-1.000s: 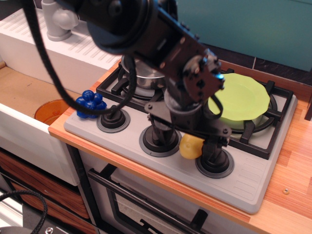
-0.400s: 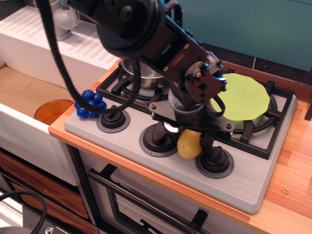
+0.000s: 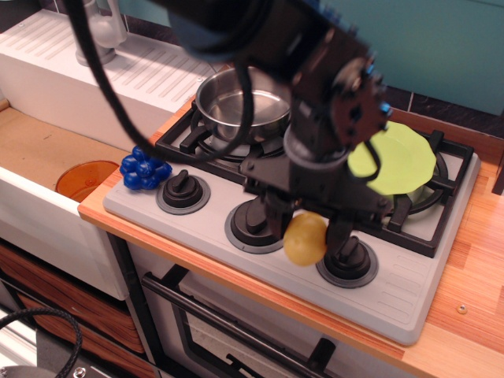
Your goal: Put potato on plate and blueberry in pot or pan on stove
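My gripper [image 3: 307,224] is shut on the yellow-tan potato [image 3: 305,239] and holds it just above the front of the grey stove [image 3: 394,293], between the middle and right knobs. The lime-green plate [image 3: 400,157] lies on the right burner, behind and to the right of the gripper, partly hidden by the arm. The shiny steel pot [image 3: 240,101] stands on the left burner, empty. The blueberry cluster [image 3: 144,168] lies on the stove's front left corner, beside the left knob [image 3: 183,190].
An orange round dish [image 3: 87,179] sits in the sink at the left, below the counter. A white drainer and grey tap stand at the back left. The wooden counter [image 3: 472,268] runs along the stove's right side.
The gripper closed on the potato and raised it off the stove. The arm rose and shifted right, uncovering the pot. Blueberry, pot and plate have not moved.
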You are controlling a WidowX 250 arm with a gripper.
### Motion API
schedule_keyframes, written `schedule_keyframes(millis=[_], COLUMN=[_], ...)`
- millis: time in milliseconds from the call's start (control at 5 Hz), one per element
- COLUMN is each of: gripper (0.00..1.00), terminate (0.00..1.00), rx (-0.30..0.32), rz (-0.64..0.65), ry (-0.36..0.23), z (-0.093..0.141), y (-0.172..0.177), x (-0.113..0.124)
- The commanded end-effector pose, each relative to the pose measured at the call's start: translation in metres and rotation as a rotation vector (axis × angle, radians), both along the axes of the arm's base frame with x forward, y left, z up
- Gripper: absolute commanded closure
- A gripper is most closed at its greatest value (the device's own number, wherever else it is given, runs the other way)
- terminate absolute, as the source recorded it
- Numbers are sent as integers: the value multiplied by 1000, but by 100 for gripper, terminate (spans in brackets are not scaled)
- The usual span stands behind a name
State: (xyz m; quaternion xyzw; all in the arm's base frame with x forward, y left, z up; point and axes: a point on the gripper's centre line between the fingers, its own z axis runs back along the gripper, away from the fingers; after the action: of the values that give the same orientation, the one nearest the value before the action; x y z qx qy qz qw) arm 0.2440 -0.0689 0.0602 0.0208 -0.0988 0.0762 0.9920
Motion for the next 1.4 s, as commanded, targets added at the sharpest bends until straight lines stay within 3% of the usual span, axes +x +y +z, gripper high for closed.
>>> schedule_keyframes(millis=[0,400,600,1000,1200], gripper=[100,100,100,100,100], terminate=[0,0,0,0,0], rx=[18,6,0,-31,-47], rz=[34,43,57,23,5], ry=[39,83,85,43,27], z=[61,76,72,46,34], y=[-10,-13,-17,-12,-7], x=[15,65,93,135,142])
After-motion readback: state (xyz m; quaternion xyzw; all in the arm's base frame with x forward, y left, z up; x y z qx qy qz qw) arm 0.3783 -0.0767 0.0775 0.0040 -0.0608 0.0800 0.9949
